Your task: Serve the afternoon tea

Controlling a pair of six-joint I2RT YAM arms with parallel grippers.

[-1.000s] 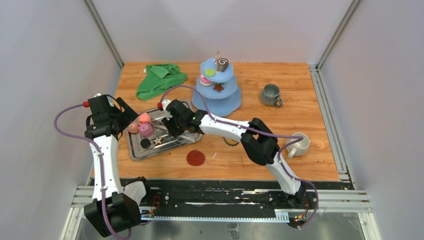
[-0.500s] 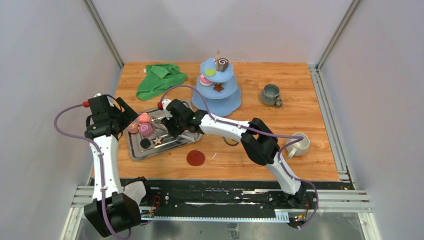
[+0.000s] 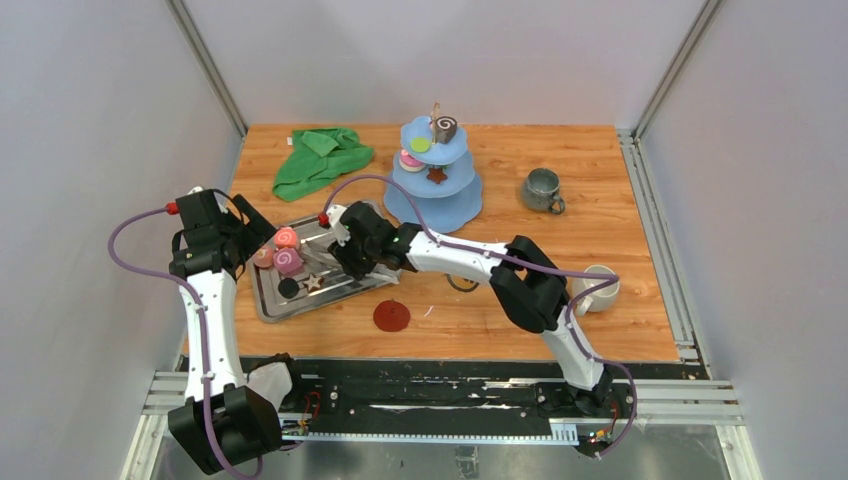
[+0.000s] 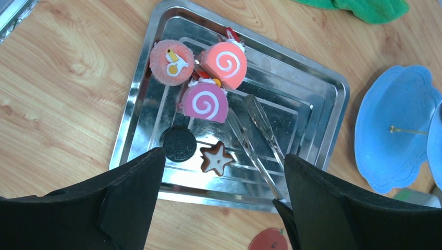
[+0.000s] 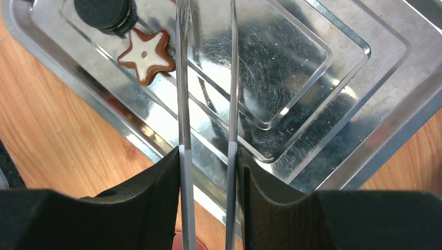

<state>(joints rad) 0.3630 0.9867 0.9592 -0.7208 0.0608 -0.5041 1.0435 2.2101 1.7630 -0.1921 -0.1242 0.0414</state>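
**A:** Where are the sweets?

**B:** Most lie in the steel tray [image 4: 312, 112] on the near left of the table [image 3: 600, 150]. In its left part a flat pink cake [image 4: 169, 61], a salmon swirl roll [image 4: 225, 63] and a pink swirl roll [image 4: 204, 103] sit bunched together. A black disc [image 4: 179, 144] and a brown star [image 4: 216, 159] lie side by side just nearer.

**A:** And the rest?

**B:** They are on the blue tiered stand [image 3: 455, 212] at the far middle. A brown swirl roll [image 3: 444, 128] and a green disc [image 3: 421, 145] are on top. A pink sweet [image 3: 410, 160] and another star [image 3: 437, 176] are on the tier below.

**A:** The mugs?

**B:** The grey-green mug [image 3: 541, 189] stands right of the stand. The white mug [image 3: 600, 288] is at the near right, just beside the right arm.

**A:** What about the right fingers?

**B:** The right fingers [image 5: 151, 208] are clenched on a pair of tongs [image 4: 256, 115], one finger against each arm. The tongs reach over the middle of the tray, arms apart with nothing between them (the tips end just right of the pink swirl roll; I cannot tell whether they touch the tray).

**A:** And the left fingers?

**B:** The left fingers [image 4: 125, 198] are spread wide and grasp nothing. They hang above the tray's left side.

**A:** Anything else?

**B:** A green cloth [image 3: 320, 158] lies at the far left. A red disc [image 3: 391, 316] lies on the table near the tray's right end.
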